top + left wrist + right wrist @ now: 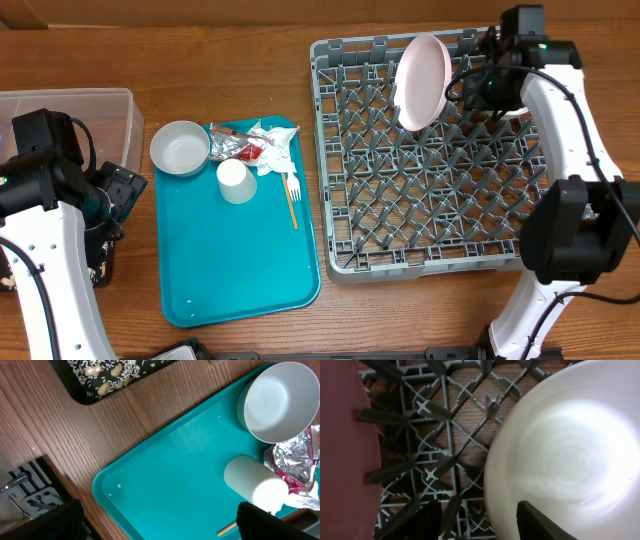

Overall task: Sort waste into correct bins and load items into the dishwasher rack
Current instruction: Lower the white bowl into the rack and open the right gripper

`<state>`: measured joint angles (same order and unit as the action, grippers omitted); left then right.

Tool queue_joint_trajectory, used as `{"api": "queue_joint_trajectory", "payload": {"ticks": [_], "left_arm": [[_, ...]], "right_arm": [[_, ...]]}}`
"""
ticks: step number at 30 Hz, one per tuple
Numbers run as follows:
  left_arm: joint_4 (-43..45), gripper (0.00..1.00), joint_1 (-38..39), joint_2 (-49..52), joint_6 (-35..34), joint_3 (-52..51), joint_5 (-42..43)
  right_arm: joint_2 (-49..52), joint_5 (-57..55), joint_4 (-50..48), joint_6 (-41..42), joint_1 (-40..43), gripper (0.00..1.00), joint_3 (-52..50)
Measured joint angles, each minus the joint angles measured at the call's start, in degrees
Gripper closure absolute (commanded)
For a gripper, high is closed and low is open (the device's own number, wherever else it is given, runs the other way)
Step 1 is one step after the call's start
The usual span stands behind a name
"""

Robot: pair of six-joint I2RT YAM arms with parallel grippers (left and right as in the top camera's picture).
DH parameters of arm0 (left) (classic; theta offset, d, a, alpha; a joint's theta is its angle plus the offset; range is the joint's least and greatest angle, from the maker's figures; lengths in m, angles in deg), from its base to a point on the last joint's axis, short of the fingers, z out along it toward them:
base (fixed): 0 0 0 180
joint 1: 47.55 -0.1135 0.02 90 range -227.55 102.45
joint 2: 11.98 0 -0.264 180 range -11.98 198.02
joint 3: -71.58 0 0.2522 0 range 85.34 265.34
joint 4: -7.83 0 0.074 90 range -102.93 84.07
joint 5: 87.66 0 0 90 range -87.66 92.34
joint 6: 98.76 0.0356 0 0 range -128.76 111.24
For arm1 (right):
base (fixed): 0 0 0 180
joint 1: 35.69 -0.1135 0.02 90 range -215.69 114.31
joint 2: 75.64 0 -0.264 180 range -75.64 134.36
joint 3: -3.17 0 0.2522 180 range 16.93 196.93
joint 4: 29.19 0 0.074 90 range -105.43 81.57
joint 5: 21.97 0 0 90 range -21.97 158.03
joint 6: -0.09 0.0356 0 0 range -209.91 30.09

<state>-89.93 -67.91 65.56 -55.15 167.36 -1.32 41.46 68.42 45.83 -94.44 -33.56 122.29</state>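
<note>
While right gripper straddles white bowl rim, fingers apart, pinkish plate stands on edge in dishwasher rack, long axis near-to-far; left gripper spread wide over teal tray

White-shelled left arm and right arm, each with bulky black joint housings; thin black cables trail along both; a green light glows near the right wrist; left gripper matte black.

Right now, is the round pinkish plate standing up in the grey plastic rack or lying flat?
Standing on edge, tilted: from overhead the round pinkish plate shows as an oval among the grey plastic rack's pegs.
</note>
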Motion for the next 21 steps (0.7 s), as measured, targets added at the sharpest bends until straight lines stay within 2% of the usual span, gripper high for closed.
{"api": "queue_joint_trajectory", "payload": {"ticks": [4,6,8,12,21], "left_arm": [[-0.02,0.0,0.0,0.0,0.0,0.0,0.02],[0.0,0.0,0.0,0.0,0.0,0.0,0.0],[0.0,0.0,0.0,0.0,0.0,0.0,0.0],[-0.02,0.0,0.0,0.0,-0.02,0.0,0.0],[-0.02,0.0,0.0,0.0,-0.02,0.0,0.0]], "right_arm": [[0.85,-1.64,-0.11,-0.07,-0.35,0.6,-0.02],[0.85,-2.14,-0.2,-0.15,-0.35,0.68,-0.02],[0.85,-2.36,-0.17,-0.04,-0.35,0.82,0.0],[0.85,-2.89,-0.22,0.37,-0.33,0.95,0.0],[0.76,-3.15,2.51,2.67,-0.24,0.96,2.67]]}}
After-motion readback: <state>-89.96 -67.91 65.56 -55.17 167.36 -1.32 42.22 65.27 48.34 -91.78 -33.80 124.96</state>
